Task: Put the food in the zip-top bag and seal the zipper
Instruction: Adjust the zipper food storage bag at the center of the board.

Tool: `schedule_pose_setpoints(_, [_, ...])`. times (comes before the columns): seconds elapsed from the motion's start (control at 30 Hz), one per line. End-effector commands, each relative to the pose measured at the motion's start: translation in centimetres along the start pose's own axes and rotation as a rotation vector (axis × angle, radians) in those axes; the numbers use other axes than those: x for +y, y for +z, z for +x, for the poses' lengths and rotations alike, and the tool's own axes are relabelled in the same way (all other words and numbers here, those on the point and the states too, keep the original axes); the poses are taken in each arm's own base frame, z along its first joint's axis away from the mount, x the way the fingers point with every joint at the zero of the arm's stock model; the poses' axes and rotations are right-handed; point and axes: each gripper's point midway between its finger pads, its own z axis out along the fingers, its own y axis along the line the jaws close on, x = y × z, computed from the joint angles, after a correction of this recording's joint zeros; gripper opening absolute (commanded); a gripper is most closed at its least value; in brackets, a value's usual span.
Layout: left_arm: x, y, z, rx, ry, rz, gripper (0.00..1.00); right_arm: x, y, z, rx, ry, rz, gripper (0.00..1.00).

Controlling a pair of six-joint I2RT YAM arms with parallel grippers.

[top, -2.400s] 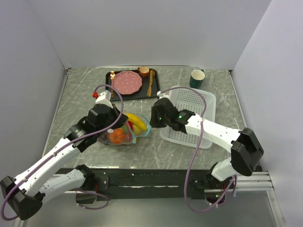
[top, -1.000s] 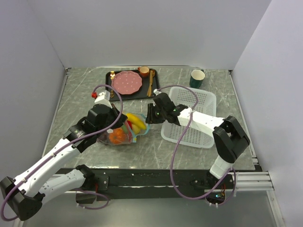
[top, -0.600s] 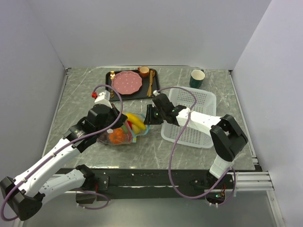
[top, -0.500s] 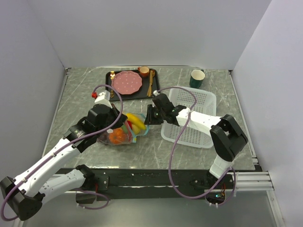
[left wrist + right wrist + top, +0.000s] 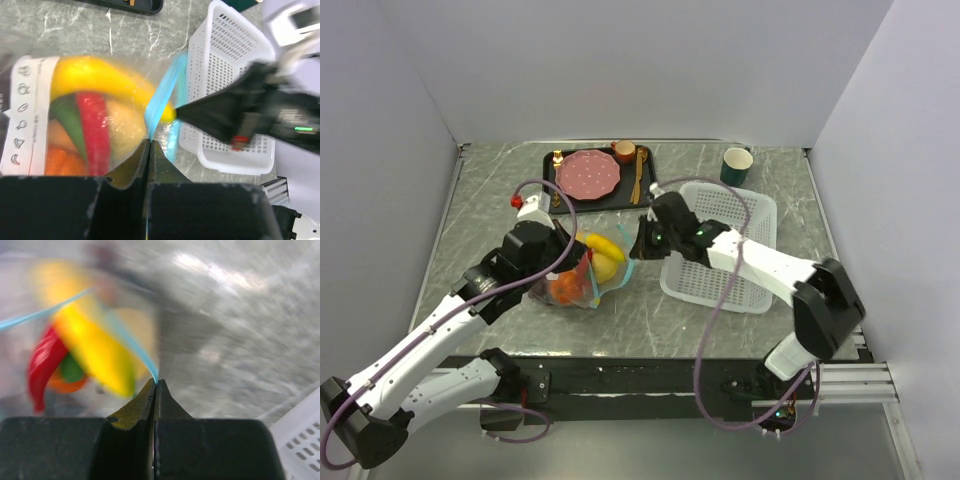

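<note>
The clear zip-top bag (image 5: 582,280) sits mid-table, filled with food: yellow banana (image 5: 604,246), orange fruit (image 5: 563,288), red chili (image 5: 93,131). Its teal-blue zipper (image 5: 162,95) runs along the mouth and also shows in the right wrist view (image 5: 132,346). My left gripper (image 5: 149,142) is shut on the zipper at the bag's left end; from above it is at the bag's far side. My right gripper (image 5: 156,382) is shut on the zipper's right end (image 5: 636,247). The right wrist view is motion-blurred.
A white mesh basket (image 5: 723,244) stands right of the bag, under my right arm. A black tray (image 5: 648,185) at the back holds a pink plate (image 5: 588,173), gold cutlery (image 5: 637,175) and a small cup. A dark green cup (image 5: 736,165) stands at the back right.
My right gripper moved to the bag's right end and closed on the zipper. The bag's mouth is now lifted and drawn between both grippers. My left gripper kept its hold.
</note>
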Motion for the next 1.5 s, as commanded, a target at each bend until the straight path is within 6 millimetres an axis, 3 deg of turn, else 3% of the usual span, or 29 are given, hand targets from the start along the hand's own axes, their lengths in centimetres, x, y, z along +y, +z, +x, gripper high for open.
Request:
schedule_pose_setpoints(0.0, [-1.3, -0.3, -1.3, -0.040, -0.014, 0.047, 0.04, 9.2, -7.5, -7.4, -0.201, -0.136, -0.262, 0.00])
schedule_pose_setpoints(0.13, [-2.4, 0.9, -0.1, 0.016, -0.030, 0.093, 0.01, 10.4, -6.5, -7.2, -0.154, -0.153, -0.287, 0.00])
schedule_pose_setpoints(0.3, [-4.4, 1.2, -0.2, 0.023, -0.057, 0.179, 0.01, 6.8, -3.5, -6.1, -0.110, -0.113, -0.117, 0.00])
schedule_pose_setpoints(0.5, [-5.8, 0.8, -1.6, -0.012, -0.053, 0.225, 0.01, 2.9, -2.8, -5.4, -0.112, -0.097, 0.071, 0.00])
schedule_pose_setpoints(0.7, [-6.8, 1.8, -0.9, 0.029, -0.037, 0.263, 0.03, 0.7, -4.6, -5.8, -0.203, -0.032, 0.158, 0.01])
schedule_pose_setpoints(0.8, [-7.8, 3.1, 0.9, 0.111, -0.036, 0.308, 0.04, -1.0, -6.2, -6.2, -0.279, 0.038, 0.209, 0.02])
schedule_pose_setpoints(1.0, [-11.0, 4.7, 3.1, 0.211, -0.019, 0.425, 0.05, -3.4, -8.8, -5.8, -0.380, 0.129, 0.238, 0.03])
schedule_pose_setpoints(1.1, [-12.6, 5.4, 4.3, 0.252, 0.025, 0.440, 0.06, -4.8, -9.0, -5.1, -0.379, 0.153, 0.284, 0.04])
schedule_pose_setpoints(1.17, [-13.1, 5.6, 5.0, 0.274, 0.055, 0.442, 0.11, -5.4, -9.1, -4.9, -0.379, 0.172, 0.301, 0.04])
schedule_pose_setpoints(1.3, [-13.7, 4.4, 5.1, 0.261, 0.078, 0.457, 0.50, -6.8, -8.6, -4.3, -0.369, 0.195, 0.322, 0.04])
schedule_pose_setpoints(1.4, [-12.5, 3.3, 4.1, 0.205, 0.075, 0.424, 0.71, -7.5, -8.2, -4.2, -0.362, 0.207, 0.333, 0.04])
schedule_pose_setpoints(1.47, [-11.4, 2.9, 3.6, 0.179, 0.072, 0.380, 0.72, -7.7, -8.1, -4.1, -0.359, 0.208, 0.338, 0.04])
